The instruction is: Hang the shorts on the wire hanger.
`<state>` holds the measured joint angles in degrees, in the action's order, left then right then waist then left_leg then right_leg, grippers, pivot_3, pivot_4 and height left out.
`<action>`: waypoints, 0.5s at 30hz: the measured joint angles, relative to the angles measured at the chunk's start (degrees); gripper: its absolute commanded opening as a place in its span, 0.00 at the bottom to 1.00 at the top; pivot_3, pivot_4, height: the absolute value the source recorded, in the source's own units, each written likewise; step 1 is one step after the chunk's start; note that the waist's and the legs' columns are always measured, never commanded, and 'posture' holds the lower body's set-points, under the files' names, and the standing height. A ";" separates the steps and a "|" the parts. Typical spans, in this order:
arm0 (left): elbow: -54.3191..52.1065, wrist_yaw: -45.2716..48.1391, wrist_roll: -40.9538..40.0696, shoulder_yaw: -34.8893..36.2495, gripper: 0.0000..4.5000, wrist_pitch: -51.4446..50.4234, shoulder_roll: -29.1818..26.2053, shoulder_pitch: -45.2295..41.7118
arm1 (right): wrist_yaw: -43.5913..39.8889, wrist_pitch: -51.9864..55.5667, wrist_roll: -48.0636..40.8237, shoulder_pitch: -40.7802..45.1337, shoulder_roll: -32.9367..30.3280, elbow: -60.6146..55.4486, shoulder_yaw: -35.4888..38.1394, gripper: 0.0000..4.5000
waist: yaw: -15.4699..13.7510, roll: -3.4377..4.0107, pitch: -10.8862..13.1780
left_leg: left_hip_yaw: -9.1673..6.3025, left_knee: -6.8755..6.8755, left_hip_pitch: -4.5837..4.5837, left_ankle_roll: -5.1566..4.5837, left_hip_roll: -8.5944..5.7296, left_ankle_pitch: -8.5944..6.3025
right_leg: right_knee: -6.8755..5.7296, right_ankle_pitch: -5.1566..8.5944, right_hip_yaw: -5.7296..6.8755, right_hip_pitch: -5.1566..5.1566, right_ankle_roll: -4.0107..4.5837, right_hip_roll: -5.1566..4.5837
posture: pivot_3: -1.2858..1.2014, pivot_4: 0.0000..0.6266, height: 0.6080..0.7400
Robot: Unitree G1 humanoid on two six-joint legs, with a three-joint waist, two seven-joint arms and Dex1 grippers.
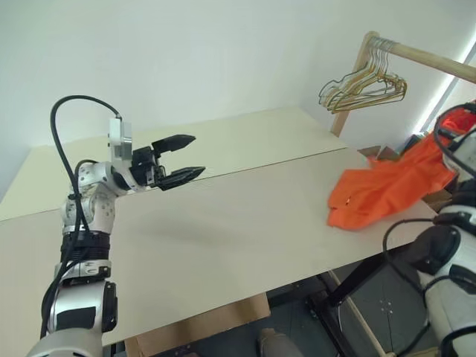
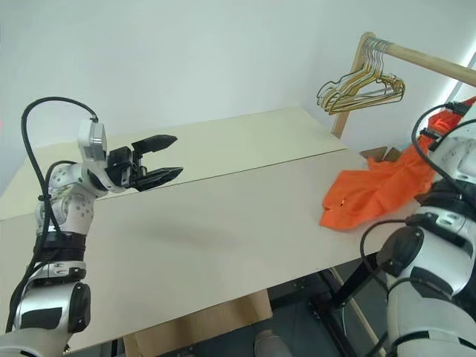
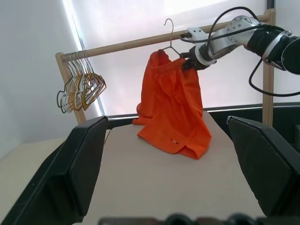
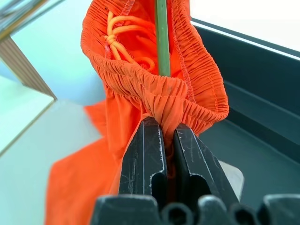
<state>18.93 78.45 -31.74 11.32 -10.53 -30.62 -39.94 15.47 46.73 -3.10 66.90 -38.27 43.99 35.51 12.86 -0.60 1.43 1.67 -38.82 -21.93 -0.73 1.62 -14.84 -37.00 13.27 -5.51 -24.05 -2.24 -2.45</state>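
Two grippers in play, and only one is working. The right gripper (image 4: 161, 140) has its fingers pressed together on the gathered waistband of the shorts (image 3: 171, 103), with the thin green wire of the hanger (image 4: 162, 37) running up through the waist opening just behind the pinch. Seen from the other wrist, the shorts hang from that pinch up near the wooden rail (image 3: 140, 42), their lower hem spilling onto the far right corner of the table (image 1: 223, 216); the hanger's hook (image 3: 169, 29) pokes up above the fabric, its top above the rail and reaching over it. Over at the rail's end sits the bunch of spare hangers (image 1: 364, 85) — well apart from the action.

The left gripper (image 1: 180, 158) hovers over the table's left side, fingers spread wide, holding nothing.

Judging by this, the step in hand is getting cloth and wire settled together up at the rail. To do it well, keep that pinch firm — the elastic is bunched and could slide out. Lift enough that the hem clears the table so nothing drags. Watch the wire too: whether the fingers grip it along with the waistband is hard to tell, and a loose hanger could swing free.
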 measured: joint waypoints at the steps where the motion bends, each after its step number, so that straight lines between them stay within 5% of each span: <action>1: -0.88 -0.31 -0.04 0.00 0.98 -0.10 0.04 0.21 | 0.24 -1.54 -0.49 1.28 -0.67 2.86 0.06 0.00 | 0.02 0.00 0.00 | 0.00 0.03 0.00 0.00 0.00 0.00 | 0.04 0.00 0.00 0.01 0.00 0.00 | 0.47 0.00 1.00; 15: -9.11 -4.13 -7.01 3.33 0.98 -2.51 0.47 4.98 | 3.93 -7.52 -7.20 8.18 -7.29 24.66 0.69 0.00 | -0.75 0.03 0.03 | 0.17 0.15 0.07 -0.02 0.00 -0.01 | 0.22 0.01 -0.03 0.10 -0.02 0.02 | 0.48 0.00 1.00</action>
<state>9.82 74.32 -38.76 14.65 -13.04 -30.15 -34.97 19.40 39.21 -10.29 75.07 -45.56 68.65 36.20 12.11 -0.57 1.46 1.84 -38.67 -21.86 -0.75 1.62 -14.85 -36.79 13.28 -5.54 -23.95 -2.26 -2.43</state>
